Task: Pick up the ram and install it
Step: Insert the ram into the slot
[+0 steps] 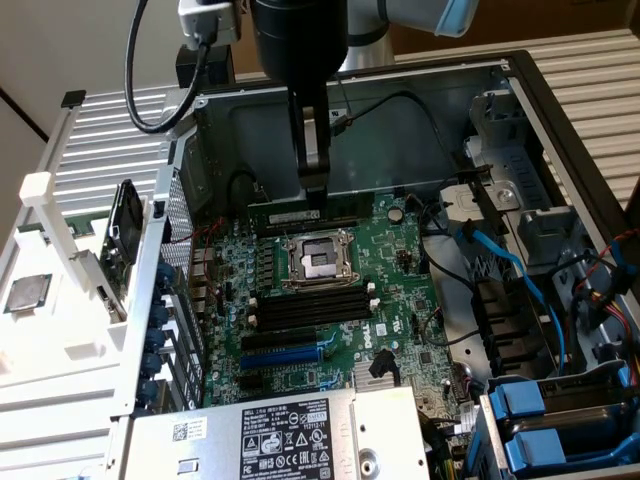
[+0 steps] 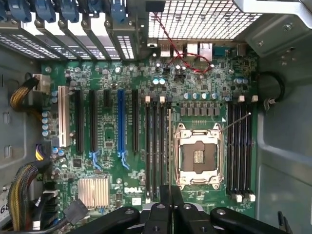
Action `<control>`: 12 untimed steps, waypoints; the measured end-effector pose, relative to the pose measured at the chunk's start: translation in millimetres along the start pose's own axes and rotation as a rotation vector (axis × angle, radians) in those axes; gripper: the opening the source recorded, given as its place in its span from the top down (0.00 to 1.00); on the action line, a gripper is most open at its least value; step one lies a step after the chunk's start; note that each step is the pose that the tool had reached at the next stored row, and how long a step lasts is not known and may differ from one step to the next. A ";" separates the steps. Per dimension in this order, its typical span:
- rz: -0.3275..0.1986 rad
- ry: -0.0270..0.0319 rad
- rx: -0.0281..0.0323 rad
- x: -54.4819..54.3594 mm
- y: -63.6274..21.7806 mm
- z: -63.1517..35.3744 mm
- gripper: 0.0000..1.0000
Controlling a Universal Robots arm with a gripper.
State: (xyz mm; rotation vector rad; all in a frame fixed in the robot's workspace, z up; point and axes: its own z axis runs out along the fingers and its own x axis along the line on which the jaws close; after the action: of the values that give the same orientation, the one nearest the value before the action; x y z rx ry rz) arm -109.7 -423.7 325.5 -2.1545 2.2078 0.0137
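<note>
Where the arm reaches down into the open computer case (image 1: 400, 130), the ram (image 1: 290, 215) hangs pinched in the claw (image 1: 315, 203). It is a long dark-green stick with a white label, held level and lying along the same line as the memory slots. From the wrist view the ram (image 2: 169, 146) is seen edge-on, a thin line running out from the claw (image 2: 170, 200), whose fingers are drawn narrow against its two faces. It sits over the motherboard (image 1: 410, 300), close beside the processor socket (image 1: 320, 258), which lies open with its metal frame showing. I cannot tell whether the stick's lower edge touches a slot. Near the socket, toward the middle of the board, lie empty black slots with white end clips (image 1: 310, 305), and just past them a blue expansion slot (image 1: 285, 350). A grey power supply box (image 1: 290, 435) with a printed label covers the board's edge nearest the exterior view's bottom. Blue cables (image 1: 520, 270) curl beyond the board's edge at the exterior view's right.
</note>
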 end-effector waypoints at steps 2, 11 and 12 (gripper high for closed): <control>0.000 0.0000 0.0000 0.2 0.1 3.6 0.88; 0.000 -0.0001 0.0003 0.4 0.2 9.0 0.88; 0.000 -0.0003 0.0010 0.5 0.3 10.0 0.88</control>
State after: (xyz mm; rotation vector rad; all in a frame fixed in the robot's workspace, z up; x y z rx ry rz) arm -109.6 -423.8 315.4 -2.1540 2.2070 0.0129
